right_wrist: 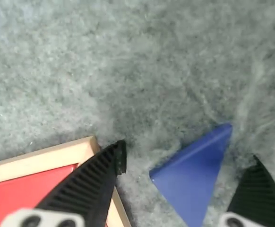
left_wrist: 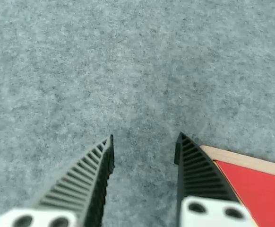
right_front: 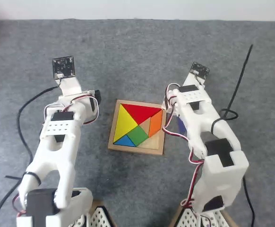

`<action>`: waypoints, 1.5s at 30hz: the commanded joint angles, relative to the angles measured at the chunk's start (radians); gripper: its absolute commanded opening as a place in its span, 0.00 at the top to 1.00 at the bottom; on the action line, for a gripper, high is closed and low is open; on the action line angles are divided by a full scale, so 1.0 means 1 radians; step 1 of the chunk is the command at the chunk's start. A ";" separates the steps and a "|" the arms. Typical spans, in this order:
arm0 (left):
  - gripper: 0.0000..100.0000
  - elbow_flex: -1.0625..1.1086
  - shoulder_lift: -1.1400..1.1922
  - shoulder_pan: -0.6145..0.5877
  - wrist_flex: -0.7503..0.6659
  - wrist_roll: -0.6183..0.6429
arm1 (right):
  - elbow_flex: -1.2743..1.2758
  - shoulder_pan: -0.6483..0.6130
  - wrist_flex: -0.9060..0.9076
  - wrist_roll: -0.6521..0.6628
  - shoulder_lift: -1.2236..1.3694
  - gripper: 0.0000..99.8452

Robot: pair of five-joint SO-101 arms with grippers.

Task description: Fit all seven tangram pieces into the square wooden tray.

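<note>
The square wooden tray (right_front: 137, 149) lies between my two arms. In it sit a red triangle (right_front: 140, 113), a yellow triangle (right_front: 123, 122), a green square (right_front: 138, 135), a small light-blue triangle (right_front: 124, 140) and an orange piece (right_front: 156, 124). Bare wood shows toward its near right corner. A dark blue triangle (right_wrist: 194, 182) lies flat on the carpet just right of the tray, between the open fingers of my right gripper (right_wrist: 189, 158). My left gripper (left_wrist: 145, 141) stands open over bare carpet beside the tray's far left corner (left_wrist: 232, 156).
Grey carpet covers the table. Black cables (right_front: 236, 90) trail left of the left arm (right_front: 21, 118) and right of the right arm. The tray's rim (right_wrist: 47, 158) runs close to one right fingertip.
</note>
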 commanded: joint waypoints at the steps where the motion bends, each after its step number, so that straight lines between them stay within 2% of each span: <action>1: 0.79 -0.008 -0.034 0.006 -0.023 -0.012 | -0.040 -0.002 -0.013 -0.012 0.004 0.66; 7: 0.79 -0.008 -0.034 0.006 -0.023 -0.012 | -0.038 -0.002 0.019 -0.011 0.005 0.79; 19: 0.79 -0.008 -0.034 0.006 -0.023 -0.012 | -0.038 -0.002 0.088 -0.003 0.005 0.79; 25: 0.79 -0.008 -0.034 0.006 -0.023 -0.012 | -0.040 -0.012 0.170 0.112 0.005 0.79; 36: 0.79 -0.007 -0.034 0.005 -0.023 -0.012 | -0.037 -0.002 0.202 0.117 0.007 0.76; 41: 0.79 -0.007 -0.034 0.005 -0.023 -0.012 | -0.038 -0.004 0.200 0.201 0.007 0.86; 45: 0.79 -0.008 -0.034 0.005 -0.023 -0.012 | -0.038 -0.002 0.200 0.221 0.007 0.91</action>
